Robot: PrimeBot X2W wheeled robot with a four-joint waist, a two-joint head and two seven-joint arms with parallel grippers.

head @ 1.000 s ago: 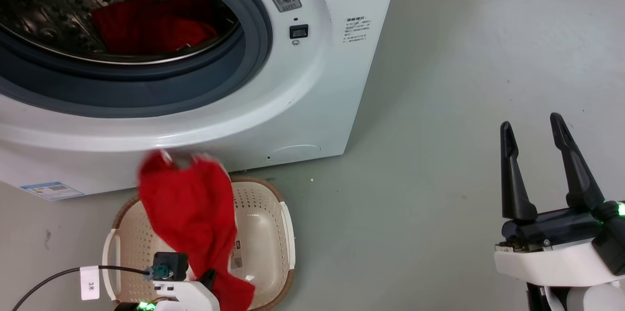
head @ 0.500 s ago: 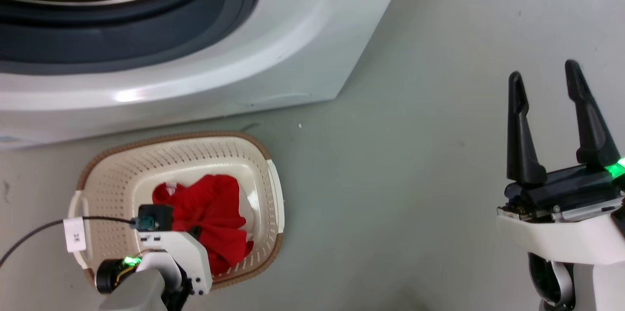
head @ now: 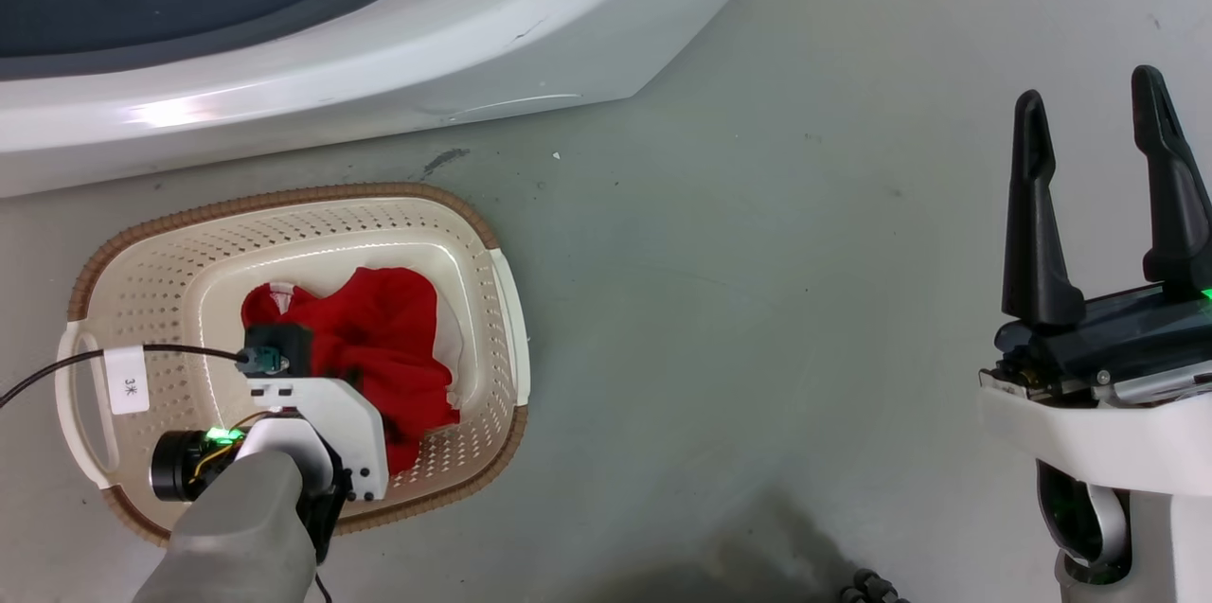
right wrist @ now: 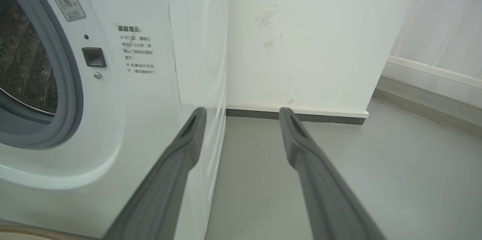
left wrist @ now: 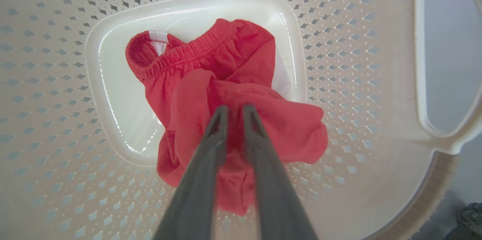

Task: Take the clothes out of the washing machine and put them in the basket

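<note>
Head view: cable tag (head: 126, 382) reads "3米" over the basket (head: 312, 229).

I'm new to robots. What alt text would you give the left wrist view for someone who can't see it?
The left gripper is opening over a crumpled red garment with an elastic waistband, lying on the bottom of a cream perforated basket. A handle slot opens in the basket's wall at the right.

Smooth grey-green floor (head: 757, 253) across the frame's middle and right, dark scuff (head: 440, 160) upper centre, white wall (right wrist: 301, 36) with faint smudges (right wrist: 268, 25), dark skirting strip (right wrist: 293, 115), pale panelled wall (right wrist: 444, 14) upper right
</note>
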